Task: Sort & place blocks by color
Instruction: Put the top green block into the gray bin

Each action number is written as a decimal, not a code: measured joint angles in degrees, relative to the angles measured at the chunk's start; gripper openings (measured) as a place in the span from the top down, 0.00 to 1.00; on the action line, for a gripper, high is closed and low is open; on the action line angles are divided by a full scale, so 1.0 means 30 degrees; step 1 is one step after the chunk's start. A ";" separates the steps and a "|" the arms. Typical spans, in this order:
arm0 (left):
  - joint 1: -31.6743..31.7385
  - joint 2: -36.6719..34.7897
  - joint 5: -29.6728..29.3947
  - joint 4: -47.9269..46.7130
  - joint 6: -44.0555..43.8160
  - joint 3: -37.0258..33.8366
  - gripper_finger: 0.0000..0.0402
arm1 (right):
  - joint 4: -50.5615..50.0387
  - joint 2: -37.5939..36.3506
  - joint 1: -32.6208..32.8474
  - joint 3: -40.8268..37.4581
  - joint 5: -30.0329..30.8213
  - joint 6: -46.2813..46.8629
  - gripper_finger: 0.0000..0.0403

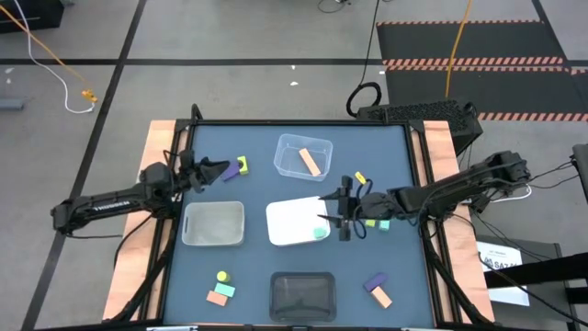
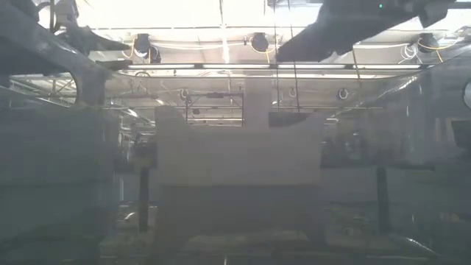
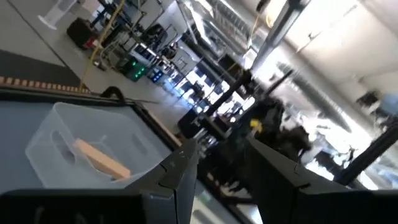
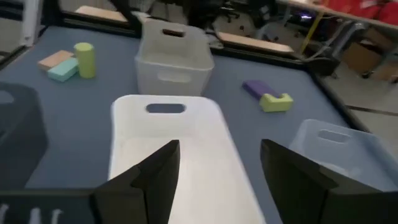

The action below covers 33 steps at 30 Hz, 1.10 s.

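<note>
While the right gripper (image 1: 342, 213) hangs at the white bin's (image 1: 285, 223) right edge, fingers spread and holding nothing, a teal block (image 1: 321, 233) lies in that bin's corner; judged, a drop is just done and the next pick is due. Yellow and teal blocks (image 1: 377, 222) sit on the bench (image 1: 257, 156) just behind this gripper, another yellow block (image 1: 360, 178) slightly farther back. Left gripper (image 1: 213, 170) is near the bench's back left, close to a purple-and-yellow pair (image 1: 241, 166); jaws apart in its wrist view, nothing seen between them. Clear bin (image 1: 303, 156) holds one orange bar (image 1: 310, 163). Grey bin (image 1: 213, 223) and dark bin (image 1: 301, 294) look empty from above. Front left: yellow cylinder (image 1: 221, 276), teal and orange pieces (image 1: 220, 293). Front right: purple and orange blocks (image 1: 376, 288). Sorting is early, most pieces loose. Next move calls for the right arm to retreat, swing to the nearby teal block, descend squarely, close.
</note>
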 joint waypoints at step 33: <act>0.0613 1.4903 -0.4452 -0.8777 0.3568 0.7133 0.42 | -0.3730 -0.2610 -0.1042 0.0000 0.1017 -0.0274 0.47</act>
